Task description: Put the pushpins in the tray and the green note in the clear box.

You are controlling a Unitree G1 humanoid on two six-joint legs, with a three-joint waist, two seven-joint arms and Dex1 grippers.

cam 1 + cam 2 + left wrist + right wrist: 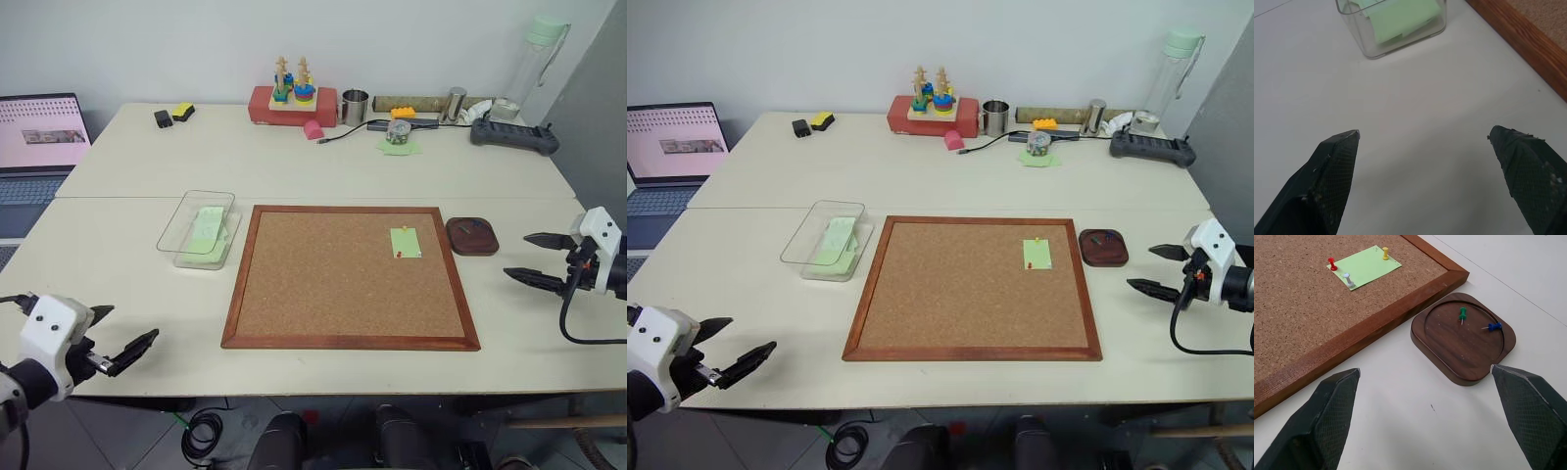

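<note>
Green note (1365,267) pinned on corkboard (351,276); tray (1463,338) just beside frame

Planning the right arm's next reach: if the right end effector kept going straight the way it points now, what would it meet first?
Most likely the tray, which lies just ahead between the open fingers of the right end effector, with bare table before it. The corkboard lies beyond; depth is uncertain.

Open left end effector (1422,147), clear box (1400,41) ahead
</note>
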